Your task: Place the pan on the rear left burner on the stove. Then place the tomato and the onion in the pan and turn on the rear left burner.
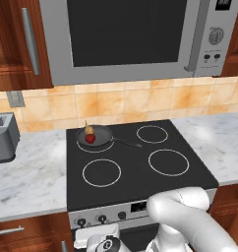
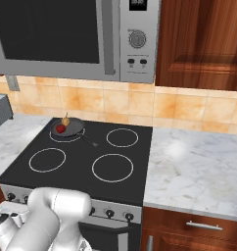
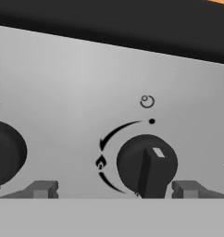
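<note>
The small dark round frying pan (image 1: pixel 95 136) is sitting on the far left white ring burner (image 1: pixel 95 146) of the flat black glass stove (image 1: pixel 135 170), holding the glossy red tomato (image 1: pixel 90 139) and the yellow-brown onion (image 1: pixel 89 130). The hand (image 3: pixel 115 189) is hovering open at the silver front panel (image 3: pixel 77 88), its fingertips (image 3: pixel 42 189) straddling a black knob (image 3: pixel 146 164) without touching it.

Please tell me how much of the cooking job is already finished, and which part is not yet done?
Done: the pan sits on the rear left burner of the stove, with the tomato and the onion inside it. In hand: the open gripper faces a black knob on the silver front panel, fingertips either side. Left: grasping and turning the knob to switch the burner on.
</note>
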